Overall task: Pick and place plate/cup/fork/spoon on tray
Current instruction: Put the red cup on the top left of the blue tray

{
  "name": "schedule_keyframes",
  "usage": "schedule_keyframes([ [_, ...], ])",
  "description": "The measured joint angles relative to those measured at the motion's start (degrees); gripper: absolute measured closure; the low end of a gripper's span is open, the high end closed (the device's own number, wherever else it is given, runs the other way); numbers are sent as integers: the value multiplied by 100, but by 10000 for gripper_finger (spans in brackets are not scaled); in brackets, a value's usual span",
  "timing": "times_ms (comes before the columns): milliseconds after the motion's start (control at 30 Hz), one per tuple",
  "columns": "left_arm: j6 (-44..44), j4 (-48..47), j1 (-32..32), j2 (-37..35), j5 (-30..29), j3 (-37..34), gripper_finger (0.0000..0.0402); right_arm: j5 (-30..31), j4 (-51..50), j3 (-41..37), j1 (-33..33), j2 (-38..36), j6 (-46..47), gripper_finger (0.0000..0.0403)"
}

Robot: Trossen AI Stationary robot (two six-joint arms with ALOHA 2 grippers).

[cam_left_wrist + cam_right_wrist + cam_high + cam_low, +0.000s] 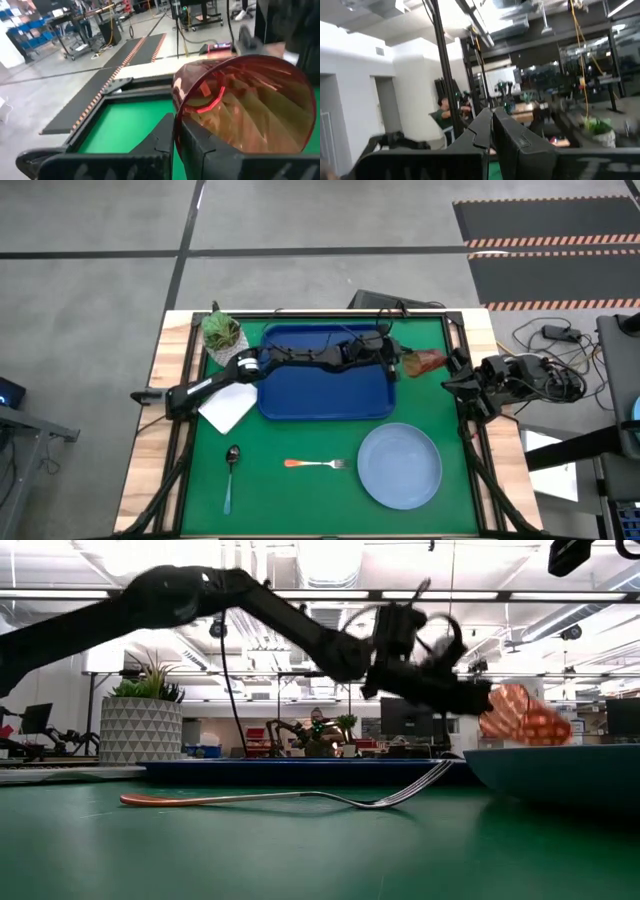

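Since the cup (427,362) must go onto the tray (300,395), left gripper (398,364) pinches its rim at centre-right of high view, just past tray's right edge, cup tipped sideways. Right gripper (452,383) waits at right, fingers pressed together.

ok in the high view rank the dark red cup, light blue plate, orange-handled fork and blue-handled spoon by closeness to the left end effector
1. Dark red translucent cup, held in the left end effector.
2. Round light blue plate, front right.
3. Orange-handled fork, front centre.
4. Blue-handled spoon, front left.
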Motion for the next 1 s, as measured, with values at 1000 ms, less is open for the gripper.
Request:
schedule_keyframes([
  [1000,-2557,-9069,252,-4131,-2215,-1396,401,-183,-234,42,0,87,697,394],
])
